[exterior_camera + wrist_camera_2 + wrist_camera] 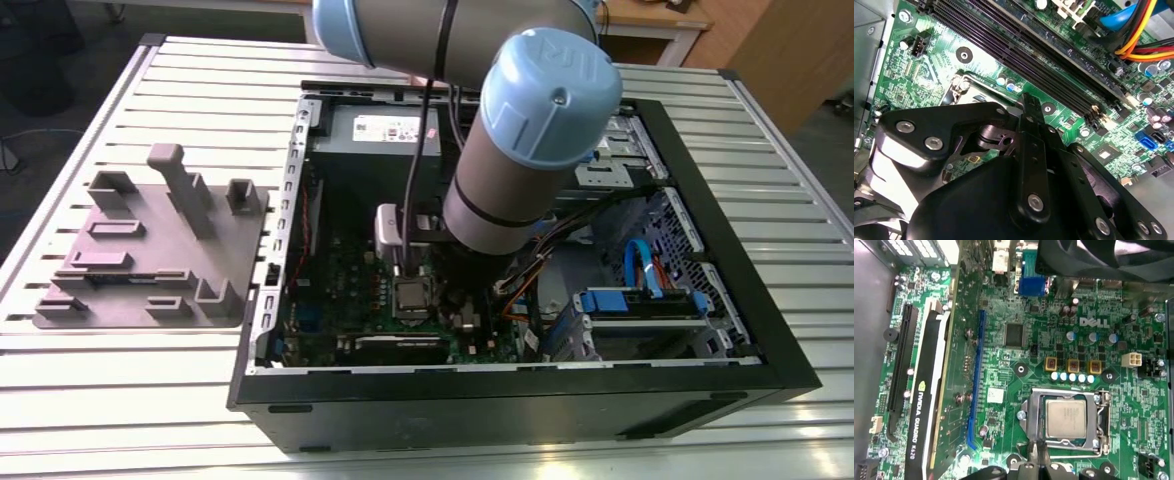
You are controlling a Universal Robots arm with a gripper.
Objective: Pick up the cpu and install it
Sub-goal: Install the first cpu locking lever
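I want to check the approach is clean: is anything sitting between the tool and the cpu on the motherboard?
Nothing visible does. In the first wrist view the cpu lies flat in its socket frame with its top bare, and the tool is just beside the frame's edge, with only open board around it.

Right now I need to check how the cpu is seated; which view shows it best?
The first wrist view: the cpu lies square in its socket, unobstructed. In the exterior view it looks small beside the arm.
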